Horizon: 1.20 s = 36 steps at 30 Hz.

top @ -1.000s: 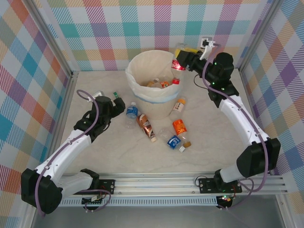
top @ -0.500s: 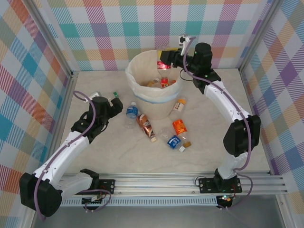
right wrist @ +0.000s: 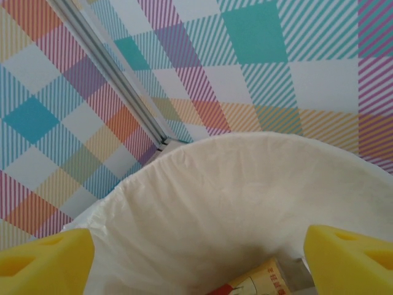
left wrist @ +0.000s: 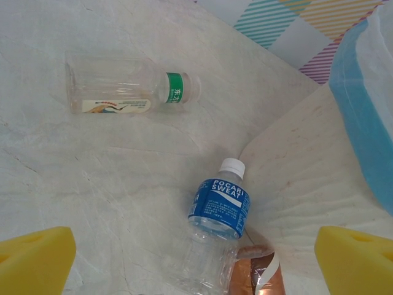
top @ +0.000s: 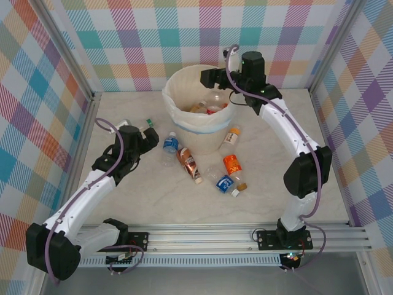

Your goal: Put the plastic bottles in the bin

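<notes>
1. Jaws of the left gripper (top: 150, 131) stand wide apart with nothing between them. Its yellow pads (left wrist: 34, 261) sit in the two lower corners of the left wrist view.
2. Under that gripper a Pocari Sweat bottle (left wrist: 218, 212) with a white cap lies on its side on the table (left wrist: 110, 178), and a brown-labelled bottle (left wrist: 255, 273) lies just beside its base.
3. A clear bottle with a green band (left wrist: 129, 92) lies on its side farther off, well apart from those two.
4. The right gripper (top: 207, 78) hangs over the bin (top: 178, 83), its jaws spread wide and empty.
5. Several bottles in the bin (top: 207, 108) lie at the bottom. An orange label shows there in the right wrist view.
6. In front of the bin, an orange-labelled bottle (top: 232, 163) and a small blue-labelled bottle (top: 225, 183) lie near each other on the table. An orange-capped bottle (top: 231, 136) lies close to the bin's wall.
</notes>
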### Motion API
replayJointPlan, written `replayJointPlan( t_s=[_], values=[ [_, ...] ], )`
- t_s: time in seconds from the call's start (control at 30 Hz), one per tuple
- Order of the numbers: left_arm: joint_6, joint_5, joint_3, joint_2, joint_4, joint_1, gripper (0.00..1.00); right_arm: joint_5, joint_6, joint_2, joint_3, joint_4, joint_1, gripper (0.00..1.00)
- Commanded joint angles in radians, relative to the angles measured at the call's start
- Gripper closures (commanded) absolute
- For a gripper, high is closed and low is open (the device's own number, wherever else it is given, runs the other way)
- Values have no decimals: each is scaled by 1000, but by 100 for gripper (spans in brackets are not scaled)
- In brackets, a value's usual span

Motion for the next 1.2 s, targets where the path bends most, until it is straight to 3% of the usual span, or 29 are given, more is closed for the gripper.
replayJointPlan(
  t_s=[0.0, 0.6, 0.8, 1.17],
  values=[
    [8, 9, 21, 13, -32, 30, 0, 28, -35, -96, -37, -30, 8, 11],
    [107, 87, 150, 207, -7, 166, 0, 153, -82, -536, -516, 34, 7, 3],
    [251, 58, 271, 323, -30, 248, 0, 229, -95, -642, -630, 23, 7, 1],
    [426, 119, 458, 515, -31, 376, 0, 305, -123, -744, -730, 4, 7, 0]
  ],
)
